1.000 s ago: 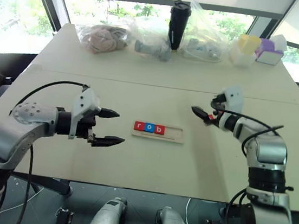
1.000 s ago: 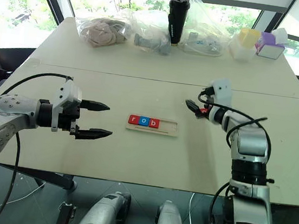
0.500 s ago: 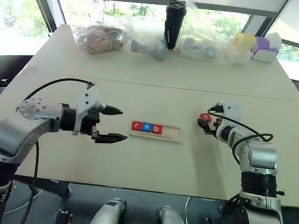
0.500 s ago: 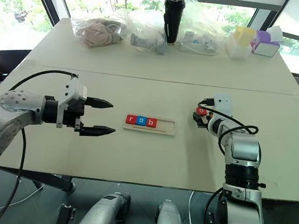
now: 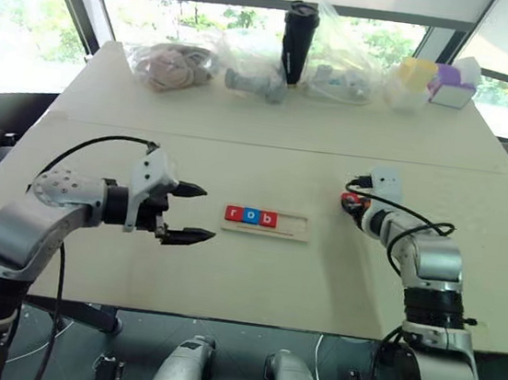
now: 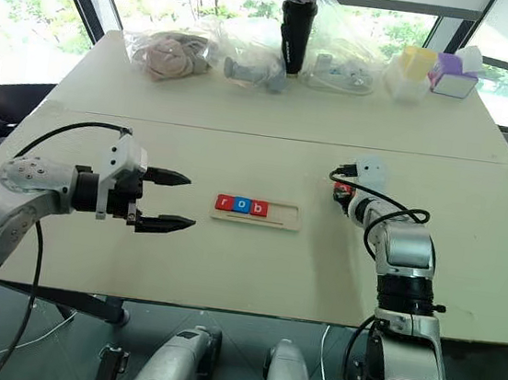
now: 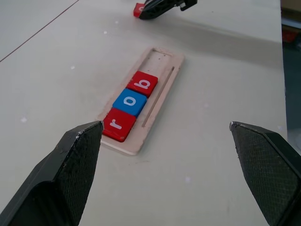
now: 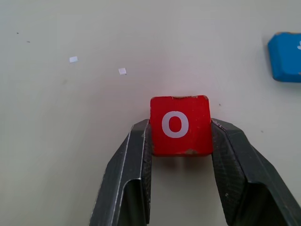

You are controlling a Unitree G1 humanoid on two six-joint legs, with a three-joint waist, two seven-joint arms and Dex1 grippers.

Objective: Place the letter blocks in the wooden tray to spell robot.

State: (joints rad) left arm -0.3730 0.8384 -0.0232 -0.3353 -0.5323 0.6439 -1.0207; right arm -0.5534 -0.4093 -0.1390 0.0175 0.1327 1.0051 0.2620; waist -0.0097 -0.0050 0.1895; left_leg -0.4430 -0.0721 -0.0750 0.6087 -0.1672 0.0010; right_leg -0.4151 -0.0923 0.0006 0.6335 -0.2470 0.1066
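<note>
Red o block (image 8: 179, 125), center frame and pinched by the right gripper (image 8: 180, 141), should be lifted level toward the wooden tray (image 5: 267, 222); left gripper (image 5: 189, 212) spread wide.

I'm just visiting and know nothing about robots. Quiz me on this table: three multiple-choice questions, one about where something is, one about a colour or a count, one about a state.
1. Where do the placed letter blocks sit in the wooden tray?
A. at its left end
B. in its middle
C. at its right end

2. What colour is the o block between the right gripper's fingers?
A. blue
B. red
C. yellow

3. How is the left gripper?
A. shut on a block
B. shut on nothing
C. open

Answers:
1 A: r, o, b fill the left end; the right end is bare wood.
2 B: the right wrist view shows a red tile with a white o.
3 C: its fingers stand wide apart with nothing between them.
</note>
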